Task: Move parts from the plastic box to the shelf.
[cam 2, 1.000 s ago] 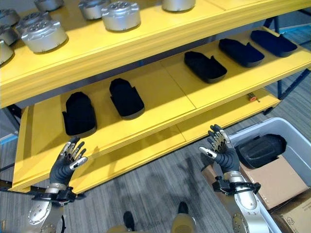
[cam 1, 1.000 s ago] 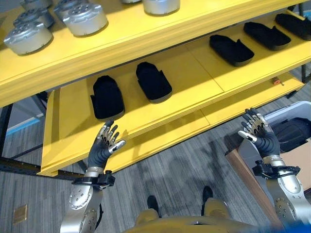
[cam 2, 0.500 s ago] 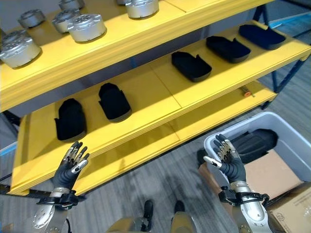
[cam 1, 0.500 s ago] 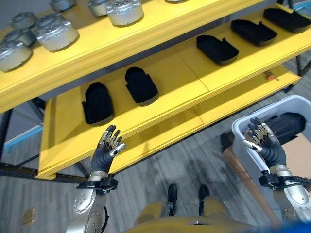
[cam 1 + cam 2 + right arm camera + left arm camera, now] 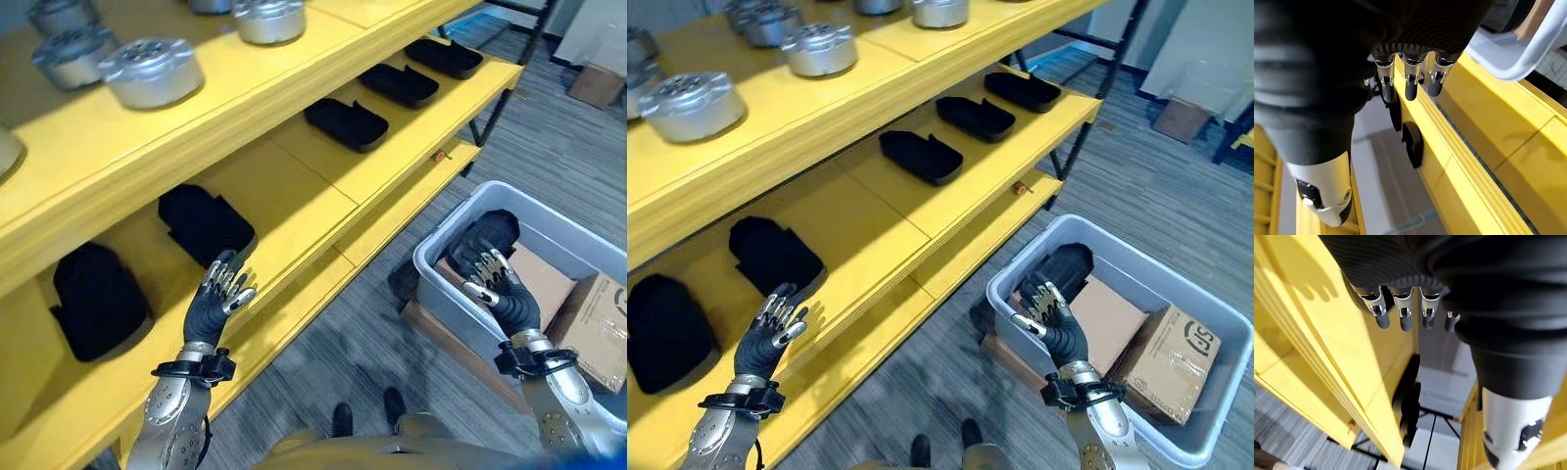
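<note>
A grey plastic box stands on the floor at the right, with a black moulded part in its far corner. My right hand hovers open over the box's near rim, fingers straight, just short of that part and holding nothing. My left hand is raised open in front of the edge of the yellow shelf. Several like black parts lie along the shelf's middle tier. The box's rim and the shelf edge show past my right hand's fingers.
Silver round parts sit on the top tier. Two cardboard boxes take up the rest of the plastic box. A lower yellow tier juts toward the box. Another carton stands on the floor far right.
The whole picture has shifted: the camera swung right, bringing the plastic box fully into view. My right hand now hangs over the box by the black part. Both hands stay open.
</note>
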